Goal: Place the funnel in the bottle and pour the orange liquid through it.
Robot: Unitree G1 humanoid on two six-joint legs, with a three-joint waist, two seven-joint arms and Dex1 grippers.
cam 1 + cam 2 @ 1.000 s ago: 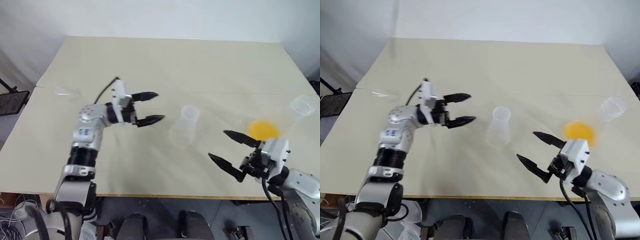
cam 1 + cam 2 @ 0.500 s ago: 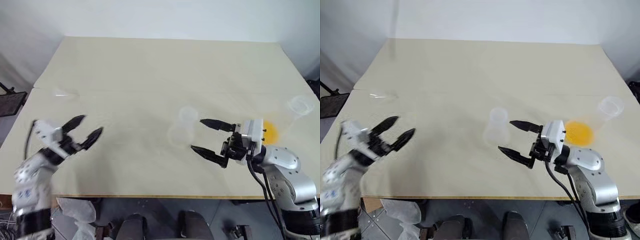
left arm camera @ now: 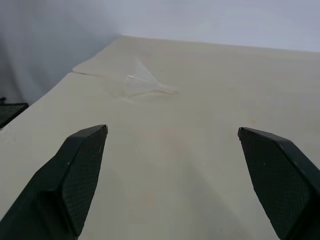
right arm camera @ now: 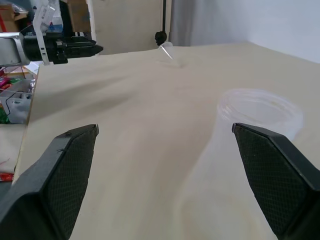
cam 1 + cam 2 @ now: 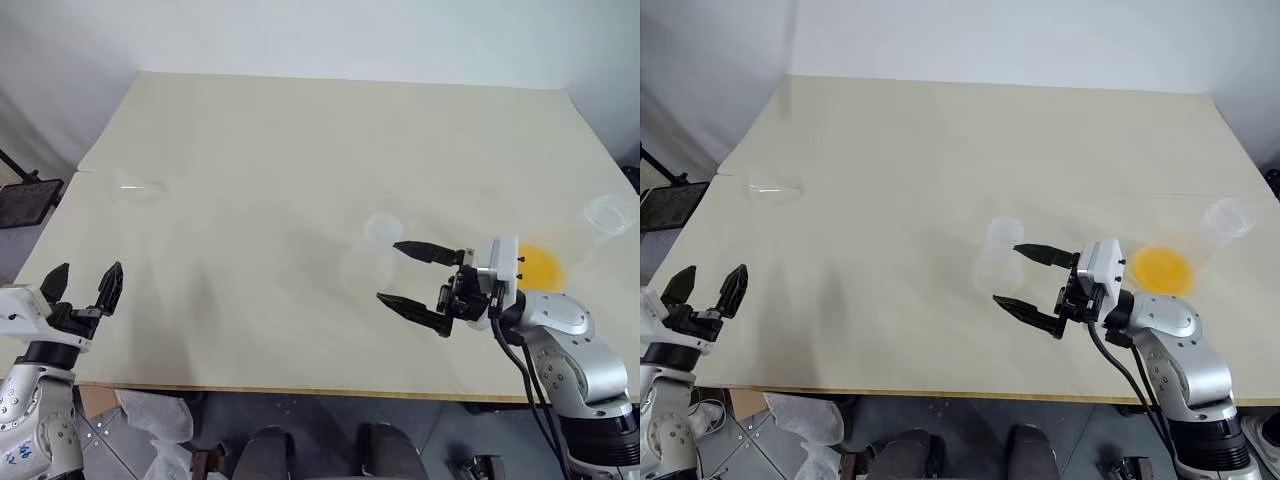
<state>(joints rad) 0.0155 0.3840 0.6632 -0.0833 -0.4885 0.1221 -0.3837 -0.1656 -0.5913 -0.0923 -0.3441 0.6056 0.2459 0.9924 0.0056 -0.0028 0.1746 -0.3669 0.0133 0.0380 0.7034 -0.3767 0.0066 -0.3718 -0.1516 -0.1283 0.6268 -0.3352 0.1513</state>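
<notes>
While the funnel [image 5: 135, 187] lies on its side far left on the table [image 5: 300, 130], the spread right hand [image 5: 418, 279] flanks the bottle [image 5: 372, 250], likely to steady it (left hand [image 5: 82, 289] gapes empty).

You have one funnel [image 5: 773, 190] at ten o'clock on the single table [image 5: 940, 140], one frosted bottle [image 5: 1001, 253] near centre, and one clear flask [image 5: 1200, 250] holding orange liquid [image 5: 1161, 268] at three o'clock. Two grippers: left gripper [image 5: 706, 294], right gripper [image 5: 1018, 274].
</notes>
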